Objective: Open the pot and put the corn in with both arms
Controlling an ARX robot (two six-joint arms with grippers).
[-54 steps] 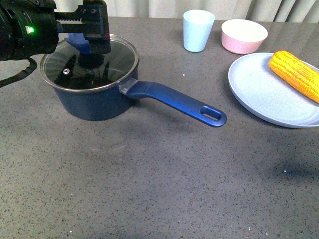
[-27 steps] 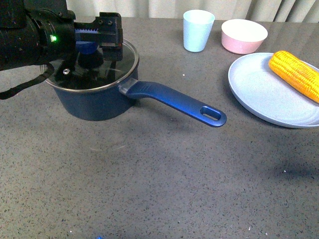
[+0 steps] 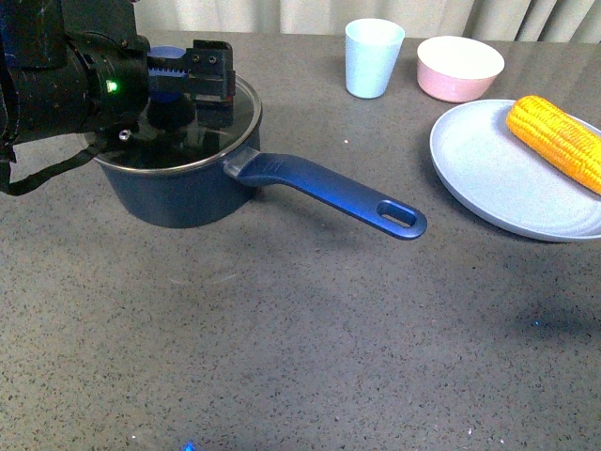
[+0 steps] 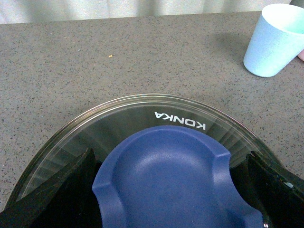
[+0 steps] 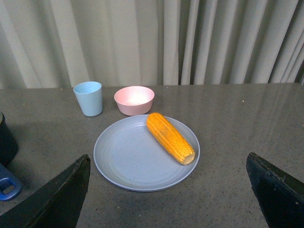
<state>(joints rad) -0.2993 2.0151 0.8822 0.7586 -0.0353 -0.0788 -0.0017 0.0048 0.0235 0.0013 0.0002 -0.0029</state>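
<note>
The dark blue pot (image 3: 178,193) stands at the left with its glass lid (image 3: 237,111) on and its long handle (image 3: 329,193) pointing right. My left gripper (image 3: 183,89) is open, low over the lid, one finger on each side of the blue lid knob (image 4: 171,180); the fingers (image 4: 61,190) stand apart from it. The corn (image 3: 559,141) lies on a grey-blue plate (image 3: 498,178) at the right. My right gripper (image 5: 167,159) is open and empty, raised above the table near the plate (image 5: 128,161) and corn (image 5: 170,137); it is out of the front view.
A light blue cup (image 3: 374,58) and a pink bowl (image 3: 460,68) stand at the back, between pot and plate. The handle's end (image 5: 7,186) shows at the edge of the right wrist view. Curtains hang behind the table.
My left gripper has moved right and down over the lid, so its fingers now flank the knob. The pot, lid and corn have not moved.
</note>
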